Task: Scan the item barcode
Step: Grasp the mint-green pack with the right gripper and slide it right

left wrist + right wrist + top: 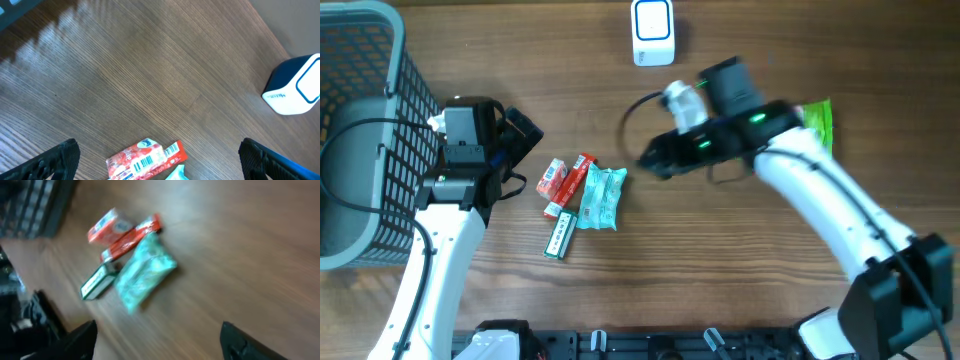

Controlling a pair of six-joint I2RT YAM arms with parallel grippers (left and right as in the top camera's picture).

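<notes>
Several small items lie together on the wooden table: a red and white packet (pixel 553 178) with its barcode facing up (pixel 145 159), a red stick pack (pixel 580 174), a teal packet (pixel 602 197) and a green and white stick (pixel 560 235). The white and blue scanner (pixel 652 32) stands at the far edge. My left gripper (pixel 525 158) is open just left of the pile, and its wrist view has the red packet between the wide fingers (pixel 159 150). My right gripper (pixel 653 160) hovers open and empty right of the pile (pixel 157 330). The right wrist view is blurred.
A grey mesh basket (pixel 360 130) fills the left side of the table. A green packet (pixel 817 122) lies at the right, partly under my right arm. The scanner (pixel 295 85) also appears at the right edge of the left wrist view.
</notes>
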